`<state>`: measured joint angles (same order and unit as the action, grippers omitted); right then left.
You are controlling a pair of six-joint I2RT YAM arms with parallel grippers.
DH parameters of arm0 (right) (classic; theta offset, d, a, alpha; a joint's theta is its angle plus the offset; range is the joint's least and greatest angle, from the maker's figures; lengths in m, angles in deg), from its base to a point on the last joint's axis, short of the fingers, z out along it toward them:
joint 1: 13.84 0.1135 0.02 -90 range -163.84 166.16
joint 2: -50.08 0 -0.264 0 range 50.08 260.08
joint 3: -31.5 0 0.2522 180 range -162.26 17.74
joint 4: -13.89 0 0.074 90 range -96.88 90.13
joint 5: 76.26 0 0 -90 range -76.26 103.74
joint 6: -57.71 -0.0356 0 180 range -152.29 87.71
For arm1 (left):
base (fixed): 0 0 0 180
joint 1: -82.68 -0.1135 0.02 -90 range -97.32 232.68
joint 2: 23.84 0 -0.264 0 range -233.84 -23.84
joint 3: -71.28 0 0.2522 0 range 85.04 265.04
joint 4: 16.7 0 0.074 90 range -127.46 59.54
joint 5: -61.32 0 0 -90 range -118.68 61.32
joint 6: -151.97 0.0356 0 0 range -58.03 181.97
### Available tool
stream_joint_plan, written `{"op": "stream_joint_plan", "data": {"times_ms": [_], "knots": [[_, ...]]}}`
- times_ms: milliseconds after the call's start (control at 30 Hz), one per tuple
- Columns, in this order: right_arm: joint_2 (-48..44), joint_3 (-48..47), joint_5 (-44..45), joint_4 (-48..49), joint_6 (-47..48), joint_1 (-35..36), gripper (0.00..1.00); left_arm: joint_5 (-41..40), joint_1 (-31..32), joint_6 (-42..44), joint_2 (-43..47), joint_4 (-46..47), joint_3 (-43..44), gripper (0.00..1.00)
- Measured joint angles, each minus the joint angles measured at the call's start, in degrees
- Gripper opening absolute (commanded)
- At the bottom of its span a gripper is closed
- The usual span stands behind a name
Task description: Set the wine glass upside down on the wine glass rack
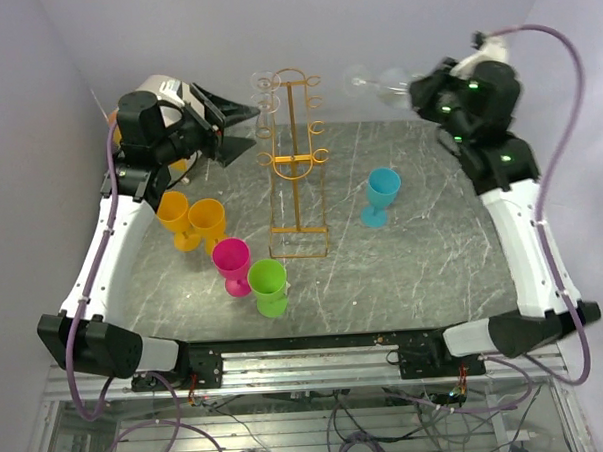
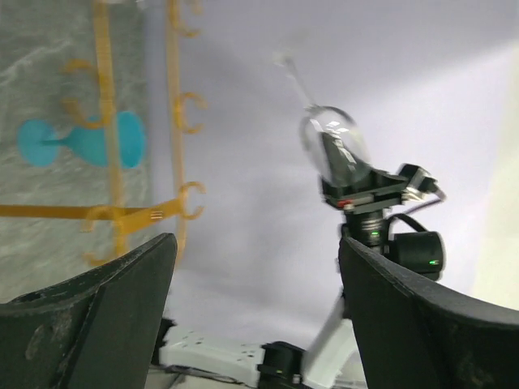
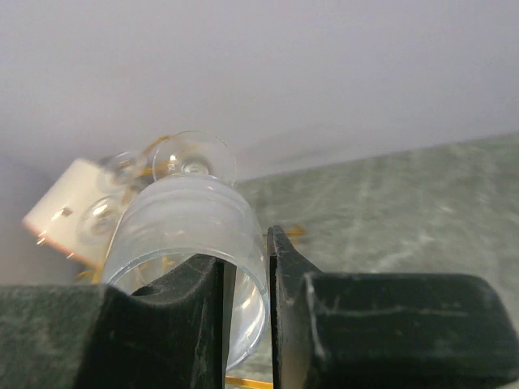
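Note:
The orange-gold wire wine glass rack (image 1: 297, 166) stands mid-table, with two clear glasses (image 1: 267, 107) hanging on its upper left side. My right gripper (image 1: 422, 93) is raised at the back right, shut on the rim of a clear wine glass (image 1: 375, 83) that points left, foot toward the rack. In the right wrist view one finger is inside the bowl (image 3: 190, 243) and one outside. It also shows in the left wrist view (image 2: 332, 150). My left gripper (image 1: 242, 128) is open and empty, held high to the left of the rack (image 2: 109, 130).
Two orange cups (image 1: 191, 221), a pink cup (image 1: 231, 264) and a green cup (image 1: 269, 287) stand left of the rack's base. A blue cup (image 1: 380, 195) stands to its right. A cream drum (image 1: 161, 92) sits behind the left arm.

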<state>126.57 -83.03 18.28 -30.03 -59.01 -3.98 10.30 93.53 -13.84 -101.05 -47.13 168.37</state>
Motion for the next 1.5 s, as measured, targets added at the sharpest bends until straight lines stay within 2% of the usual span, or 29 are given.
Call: {"op": "stream_joint_plan", "data": {"times_ms": [100, 200, 467, 567, 700, 900, 1067, 1500], "knots": [[3.91, -1.88, 5.51, 4.72, 1.14, 10.64, 0.00, -1.33, 1.42, -4.04, -0.26, 1.49, 4.55, 0.89], [4.94, 1.14, 10.54, 10.80, 2.34, 16.76, 0.00, -2.56, 3.30, -6.34, -0.70, 3.06, 8.61, 0.88], [0.76, 16.92, 23.30, 29.14, 7.17, 25.94, 0.00, -6.84, 6.03, -9.11, -4.42, 2.78, 13.38, 0.81], [-0.81, 22.67, 27.36, 39.10, 10.64, 30.42, 0.00, -9.01, 7.26, -9.09, -5.84, 1.22, 13.60, 0.79], [-1.22, 27.28, 30.47, 50.07, 15.63, 35.50, 0.00, -10.80, 7.91, -8.90, -6.99, -0.55, 13.60, 0.77], [0.04, 28.30, 33.73, 60.04, 21.75, 40.59, 0.00, -11.98, 7.98, -9.09, -8.24, -0.96, 13.60, 0.73], [2.60, 28.24, 34.64, 65.11, 24.59, 43.06, 0.00, -12.35, 7.98, -9.09, -8.33, -0.96, 13.60, 0.69], [6.62, 27.93, 36.37, 67.87, 27.43, 46.53, 0.00, -14.01, 8.07, -8.17, -9.70, -1.18, 15.04, 0.63]]}}
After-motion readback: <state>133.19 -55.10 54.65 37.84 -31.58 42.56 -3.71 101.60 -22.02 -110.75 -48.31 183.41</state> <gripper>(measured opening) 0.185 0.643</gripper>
